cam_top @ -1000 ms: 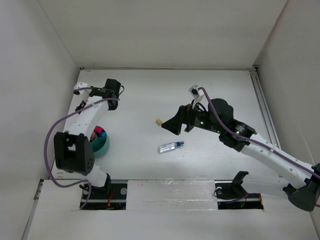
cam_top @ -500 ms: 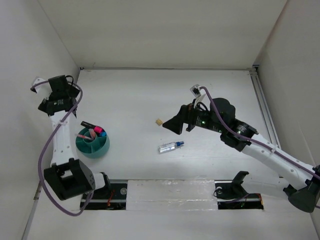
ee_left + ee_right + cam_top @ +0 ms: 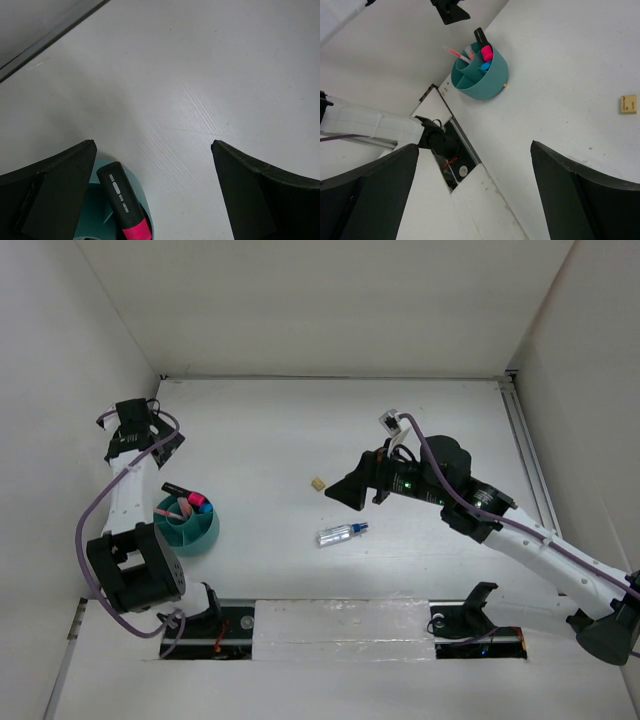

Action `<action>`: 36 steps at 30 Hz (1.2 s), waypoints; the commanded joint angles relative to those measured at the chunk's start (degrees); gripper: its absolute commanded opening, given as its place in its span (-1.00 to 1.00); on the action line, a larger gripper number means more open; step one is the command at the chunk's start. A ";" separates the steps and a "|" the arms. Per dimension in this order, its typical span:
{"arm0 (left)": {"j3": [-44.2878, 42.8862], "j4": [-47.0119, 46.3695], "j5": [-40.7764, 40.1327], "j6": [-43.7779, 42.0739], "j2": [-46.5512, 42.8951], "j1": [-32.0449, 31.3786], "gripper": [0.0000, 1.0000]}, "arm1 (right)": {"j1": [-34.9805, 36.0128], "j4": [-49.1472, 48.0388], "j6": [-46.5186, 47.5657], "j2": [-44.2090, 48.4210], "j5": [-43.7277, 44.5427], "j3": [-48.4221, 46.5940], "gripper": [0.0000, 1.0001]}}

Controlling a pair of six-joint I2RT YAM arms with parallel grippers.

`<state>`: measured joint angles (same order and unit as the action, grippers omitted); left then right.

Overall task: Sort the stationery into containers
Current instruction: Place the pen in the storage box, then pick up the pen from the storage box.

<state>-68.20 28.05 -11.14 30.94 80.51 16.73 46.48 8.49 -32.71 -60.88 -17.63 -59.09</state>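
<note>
The teal cup [image 3: 186, 524] stands at the left and holds a black marker with a pink end [image 3: 178, 489] and other pieces. My left gripper [image 3: 152, 443] is open and empty, above and just behind the cup. The left wrist view shows the marker [image 3: 123, 202] and the cup rim [image 3: 146, 212] between the open fingers [image 3: 152, 150]. A clear blue-capped spray bottle [image 3: 342, 533] lies mid-table. A small beige eraser [image 3: 317, 483] lies behind it. My right gripper [image 3: 347, 491] is open and empty, held above the table to the right of the eraser. The right wrist view shows the cup [image 3: 481, 76] and eraser [image 3: 628, 104]. No orange pencils can be made out.
White walls close in the table at the left, back and right. A rail [image 3: 528, 455] runs along the right edge. The arm bases [image 3: 345, 625] sit on a strip at the near edge.
The left arm has pulled away from the cup, swung out to the far left, then come back a little. A black marker now sticks out of the cup. The right arm has barely moved.
</note>
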 commanded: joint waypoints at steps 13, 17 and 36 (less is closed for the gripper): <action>3.52 0.16 -1.26 2.45 2.37 0.14 0.96 | -0.25 -3.48 1.07 0.24 0.23 -0.06 1.00; 4.04 0.77 -1.87 2.46 2.37 0.14 0.83 | -0.77 -3.48 1.07 0.76 0.75 -0.06 1.00; 6.15 0.25 -1.34 2.46 3.43 0.14 0.21 | -0.78 -2.95 1.07 1.29 1.28 -0.06 1.00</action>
<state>-63.11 28.29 -12.12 33.21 83.83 16.73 46.09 8.49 -32.71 -60.86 -16.93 -59.09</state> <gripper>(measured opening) 0.613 0.999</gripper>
